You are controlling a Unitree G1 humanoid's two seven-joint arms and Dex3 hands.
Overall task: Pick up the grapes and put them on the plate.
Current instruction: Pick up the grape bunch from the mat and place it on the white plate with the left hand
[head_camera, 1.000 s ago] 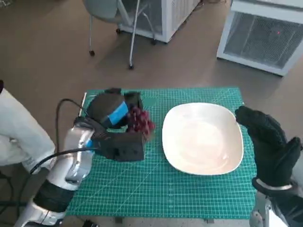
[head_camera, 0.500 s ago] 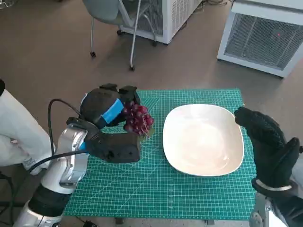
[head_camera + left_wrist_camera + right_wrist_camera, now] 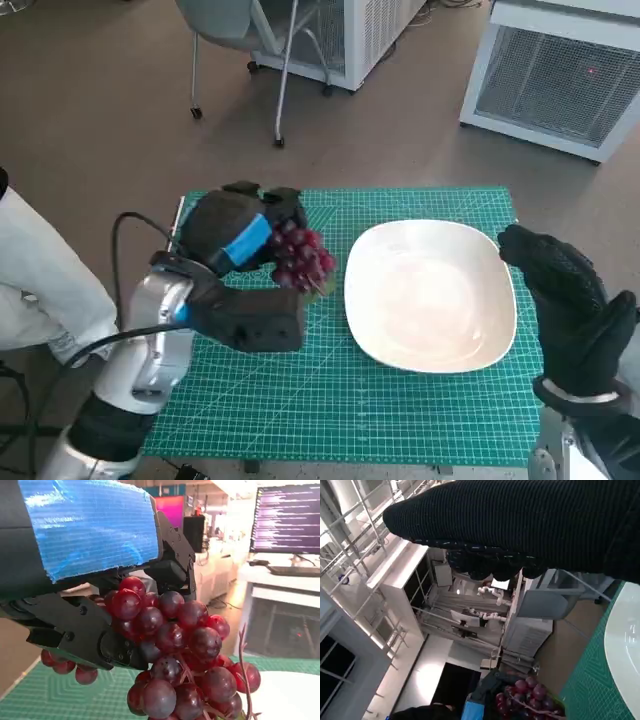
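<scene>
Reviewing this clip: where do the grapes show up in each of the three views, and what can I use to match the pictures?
Head view: the grapes hang from the left robot hand over the green mat, left of the plate.
Left wrist view: grapes fill the centre, under the blue-taped robot hand.
Right wrist view: grapes at the lower edge, beside the blue tape.
Shared landmark: the white plate.

Lab: code monitor [image 3: 287, 520], cutting mat [image 3: 330, 400], racks.
</scene>
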